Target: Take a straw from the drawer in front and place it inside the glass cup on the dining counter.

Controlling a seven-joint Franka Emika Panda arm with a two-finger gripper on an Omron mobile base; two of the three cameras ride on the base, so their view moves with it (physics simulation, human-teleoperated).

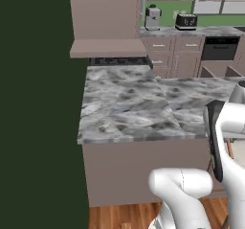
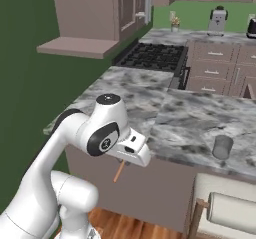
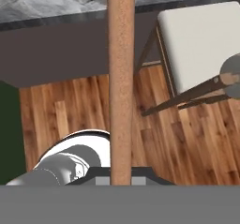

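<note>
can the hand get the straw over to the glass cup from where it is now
Probably yes. The hand holds the straw below the counter edge, so it must lift first. The cup stands alone near that edge, open top unobstructed.

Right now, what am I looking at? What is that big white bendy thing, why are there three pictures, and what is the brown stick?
The white bendy thing is a robot arm in a pretend, computer-drawn kitchen. At its end is a gripper, a hand with two fingers.

Two pictures come from cameras riding behind the arm, one on its left and one on its right. They look over it at the same dining counter with a grey marbled top. The third camera sits on the hand itself and looks along the fingers, down at the wooden floor and a white stool.

The brown stick is a straw. The gripper is shut on it, just below the counter's edge.

On the counter stands a small glass cup. It is upright, and the straw is not in it yet.
</note>
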